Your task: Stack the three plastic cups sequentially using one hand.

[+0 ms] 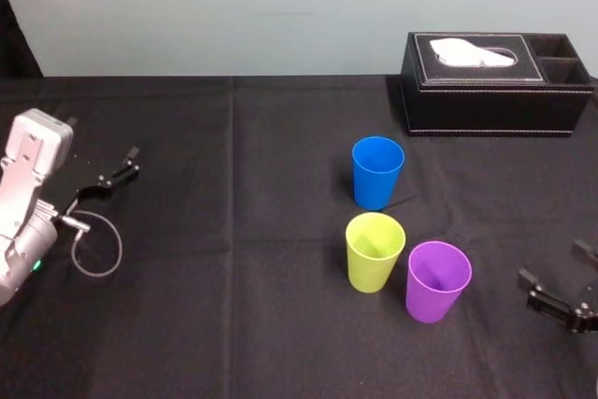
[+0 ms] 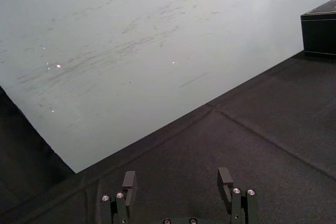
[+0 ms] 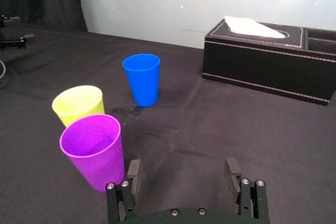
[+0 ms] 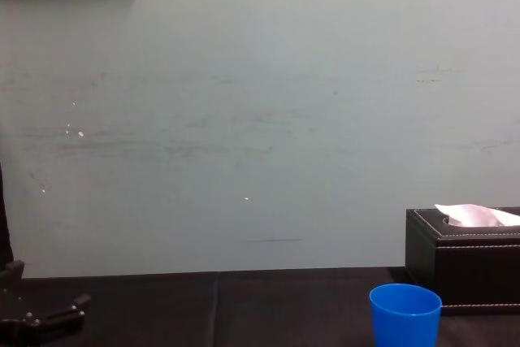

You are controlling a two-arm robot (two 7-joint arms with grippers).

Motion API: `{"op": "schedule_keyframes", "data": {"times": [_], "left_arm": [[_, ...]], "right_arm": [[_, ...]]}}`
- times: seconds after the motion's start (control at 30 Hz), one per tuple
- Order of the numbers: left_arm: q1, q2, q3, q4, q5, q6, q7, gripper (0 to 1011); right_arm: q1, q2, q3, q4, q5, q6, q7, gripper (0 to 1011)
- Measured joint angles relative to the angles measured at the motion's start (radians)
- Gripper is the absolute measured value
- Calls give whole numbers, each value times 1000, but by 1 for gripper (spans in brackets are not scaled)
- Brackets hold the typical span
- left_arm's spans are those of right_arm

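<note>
Three plastic cups stand upright and apart on the black table. The blue cup is farthest back. The yellow-green cup is in front of it, and the purple cup stands just right of that one. My right gripper hovers open and empty at the right edge, a short way right of the purple cup. At the far left my left gripper is parked open over bare cloth.
A black tissue box with a white tissue sits at the back right, behind the cups. A grey cable loop lies by the left arm. A pale wall bounds the table's far edge.
</note>
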Motion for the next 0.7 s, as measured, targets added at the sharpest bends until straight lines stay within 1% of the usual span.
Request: {"op": "schedule_keyframes", "data": {"times": [0.23,0.33,0.43,0.47,0.57,0.7], "left_arm": [[0,0,0,0,0,0,0,1011],[0,0,0,0,0,0,0,1011],[0,0,0,0,0,0,0,1011],[0,0,0,0,0,0,0,1011],[0,0,0,0,0,0,0,1011],[0,0,0,0,0,0,0,1011]], "right_arm": [[-74,4,48,-39,8,15,25,1003],[-90,6,54,-46,0,11,39,1003],[-98,9,51,-45,-20,-12,71,1003],[-98,9,51,-45,-20,-12,71,1003],[-92,11,38,-32,-40,-29,101,1003],[-83,13,28,-21,-60,-39,123,1003]]}}
